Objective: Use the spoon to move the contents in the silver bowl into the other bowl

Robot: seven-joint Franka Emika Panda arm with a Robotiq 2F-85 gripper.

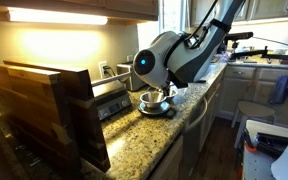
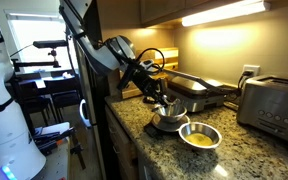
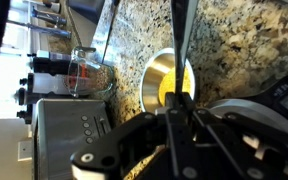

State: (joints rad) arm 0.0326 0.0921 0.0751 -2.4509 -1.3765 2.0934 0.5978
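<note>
Your gripper (image 2: 160,103) is clamped on the thin dark handle of the spoon (image 3: 180,45), its fingers pinched together around it in the wrist view. On the speckled granite countertop (image 2: 249,152), with the toaster (image 2: 274,105) well off to one side, the silver bowl (image 2: 215,141) sits just beside the other bowl (image 2: 170,124). You hang over that second bowl, so I judge the spooning across is the step in hand, with plenty left to move; whether the spoon carries anything I cannot tell. Next you need to swing the spoon tip into the steel bowl, tilt it low and draw it under the fill without nudging the bowl away. That bowl is round, shiny, wide-rimmed and upright, with yellow contents (image 2: 198,138) pooled in its bottom
</note>
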